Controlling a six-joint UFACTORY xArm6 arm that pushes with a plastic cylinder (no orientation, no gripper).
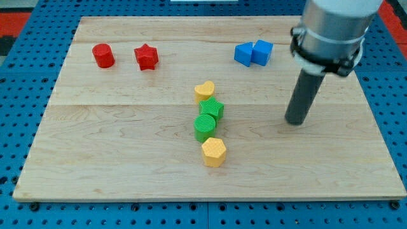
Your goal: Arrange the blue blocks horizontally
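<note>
On the pale wooden board (127, 159), two blue blocks (253, 53) touch side by side near the view's top right. My tip (294, 121), a bare dark rod holding nothing, is moving below and right of them, well apart.

The arm's end is a broad grey cylinder (336, 22) with a smooth, matt skin. A black collar (325, 58) with small lugs rings its lower edge over a thin white band. From it runs a straight dark grey rod (304, 95), round and plain, ending in my tip (294, 122), cut flat.
</note>
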